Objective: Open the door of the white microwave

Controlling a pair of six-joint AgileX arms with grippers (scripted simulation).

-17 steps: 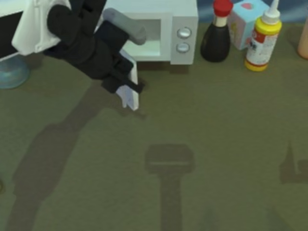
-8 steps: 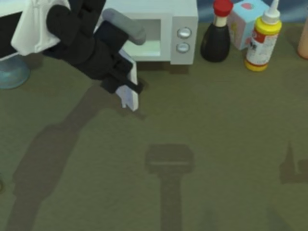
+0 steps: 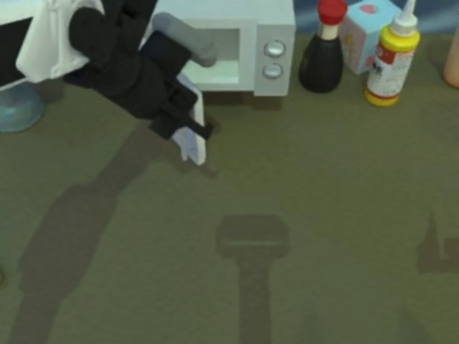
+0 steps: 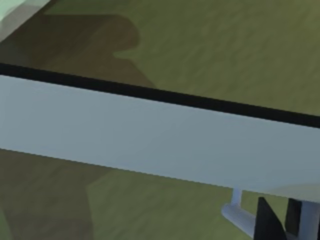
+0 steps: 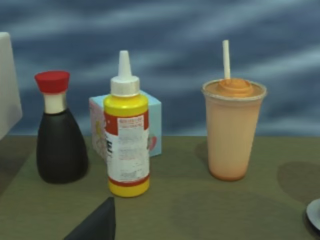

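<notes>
One white microwave point(image 3: 247, 43) stands at the worktop's point(image 3: 323, 215) far edge; its two silver knobs point(image 3: 273, 59) face front. One door point(image 3: 195, 132) stands swung outward, exposing the cavity. The left claw point(image 3: 188, 132) is clenched on the door's handle edge. The right claw is partly visible. Right of the microwave: one soy bottle point(image 3: 324, 50), one yellow bottle point(image 3: 391, 57), one blue carton point(image 3: 364, 29), one drink cup point(image 5: 233, 130).

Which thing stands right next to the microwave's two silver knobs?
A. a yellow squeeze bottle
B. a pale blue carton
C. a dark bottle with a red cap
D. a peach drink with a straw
C: in the top view the dark bottle with a red cap stands directly beside the knobs of the microwave; the others sit farther right.
</notes>
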